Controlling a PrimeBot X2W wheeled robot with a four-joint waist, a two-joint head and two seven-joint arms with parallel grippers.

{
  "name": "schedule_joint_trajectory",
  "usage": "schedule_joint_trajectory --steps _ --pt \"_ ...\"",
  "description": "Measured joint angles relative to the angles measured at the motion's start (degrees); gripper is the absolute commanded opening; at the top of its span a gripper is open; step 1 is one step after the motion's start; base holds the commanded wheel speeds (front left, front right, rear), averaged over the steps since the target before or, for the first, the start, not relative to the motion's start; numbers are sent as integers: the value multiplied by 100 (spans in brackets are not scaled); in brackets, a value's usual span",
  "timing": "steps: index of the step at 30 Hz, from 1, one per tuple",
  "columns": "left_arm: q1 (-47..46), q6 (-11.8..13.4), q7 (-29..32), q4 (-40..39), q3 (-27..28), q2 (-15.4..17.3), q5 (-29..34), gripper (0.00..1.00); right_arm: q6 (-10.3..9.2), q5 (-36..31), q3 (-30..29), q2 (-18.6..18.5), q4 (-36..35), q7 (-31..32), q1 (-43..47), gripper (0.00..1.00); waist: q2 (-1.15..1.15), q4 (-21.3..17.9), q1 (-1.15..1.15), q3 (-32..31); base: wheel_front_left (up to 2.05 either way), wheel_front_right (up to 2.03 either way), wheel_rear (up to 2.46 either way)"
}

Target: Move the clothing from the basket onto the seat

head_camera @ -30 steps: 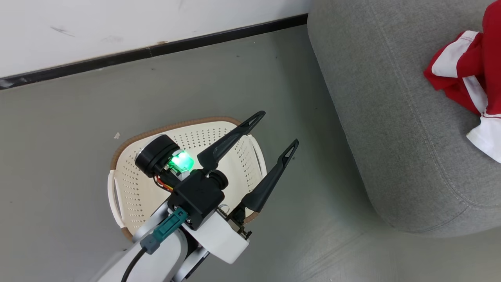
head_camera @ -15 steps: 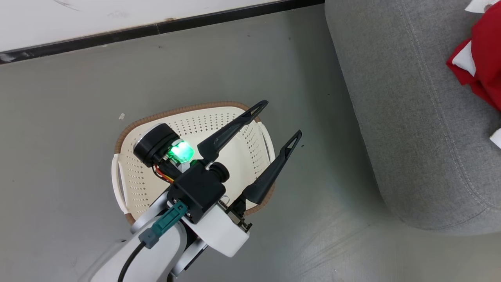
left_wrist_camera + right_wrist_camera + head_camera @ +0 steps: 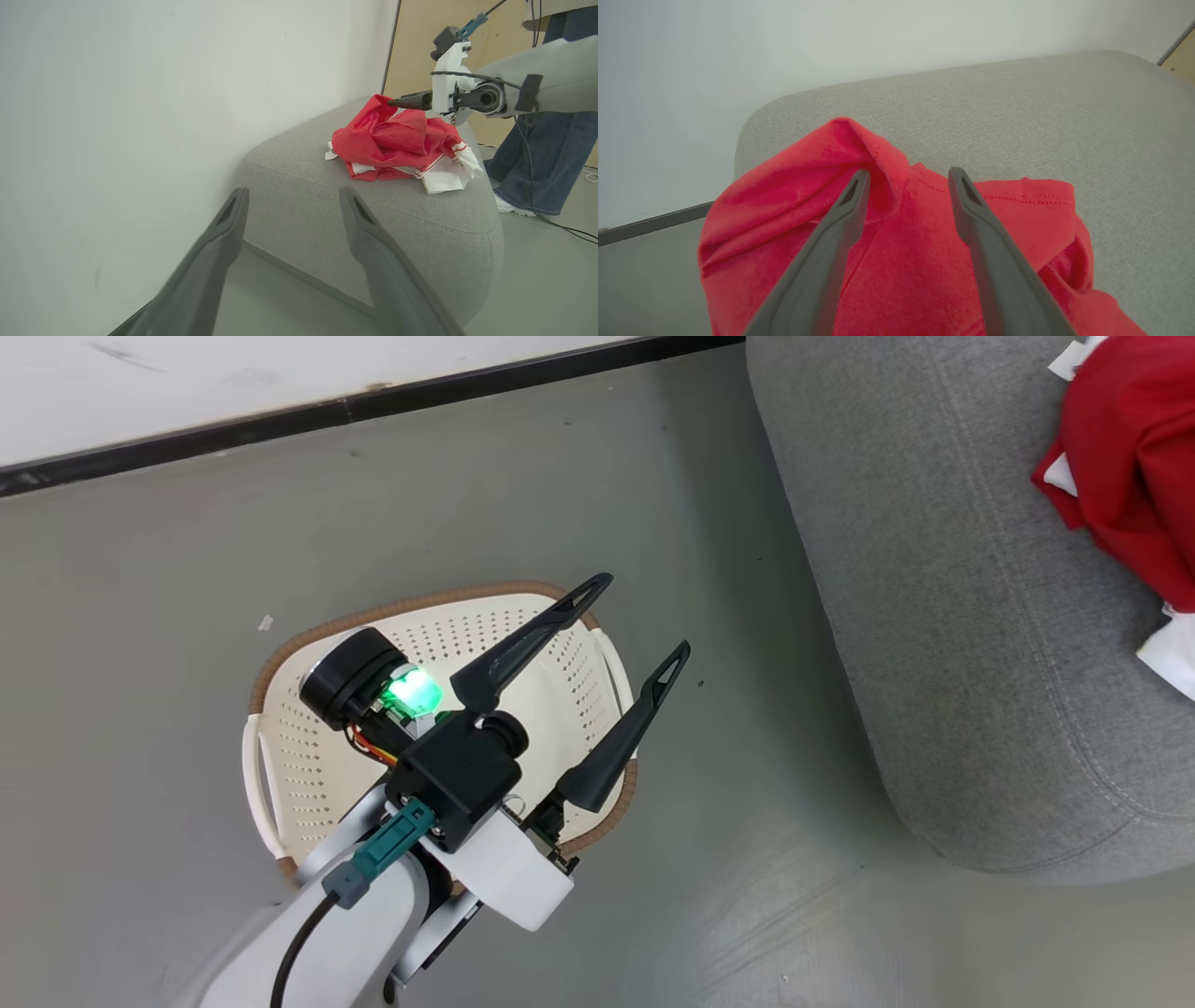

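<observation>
Head view: the left gripper (image 3: 642, 614), fingers spread wide and holding nothing, hangs over the basket (image 3: 392, 611) on the floor, with the seat (image 3: 934, 616) at right. Left wrist view: the clothing (image 3: 397, 144) lies heaped on the seat. Right wrist view: the right gripper (image 3: 908, 171), fingers parted, sits over the red cloth, one tip against a fold.

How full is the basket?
Looks empty: the basket shows bare walls; the left gripper hides part. The clothing lies on the seat.

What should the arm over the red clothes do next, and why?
Probably lift the right gripper straight up off the clothing: its jaws stand apart, the clothing lies heaped on the seat, and the basket shows no red where visible. A fold rises against one finger, so go gently.
</observation>
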Motion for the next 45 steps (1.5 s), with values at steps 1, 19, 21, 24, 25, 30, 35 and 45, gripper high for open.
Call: schedule_joint_trajectory --steps 1,19,21,24,25,30,35,45 --pt "0 -1 -7 8 -2 0 0 100 0 8 -3 -1 -1 -2 5 100 0 -20 0 -9 0 0 0" --pt "35 -4 -252 208 52 -12 -99 100 0 93 -5 -123 -514 -104 662 100 0 -388 0 -343 0 0 0" --pt "55 1 -303 244 118 -11 -120 100 0 85 42 -120 -689 -105 703 100 0 -412 0 -401 0 0 0" --pt "152 52 -386 302 222 -12 -162 100 0 85 114 -100 -980 -119 715 100 0 -436 0 -495 0 0 0" --pt "174 60 -414 328 258 -10 -162 100 0 85 141 -89 -1101 -121 720 100 0 -439 0 -527 0 0 0" --pt "325 212 -567 454 497 0 -222 100 0 77 259 91 -1736 -127 777 100 0 -424 0 -697 0 0 0" --pt "582 431 -751 603 801 25 -369 100 0 36 310 302 -2182 -129 966 100 0 -351 0 -870 0 0 0" --pt "1116 884 -917 845 1391 68 -488 100 0 15 434 746 -2740 -129 1405 100 0 -104 0 -1181 0 0 0"
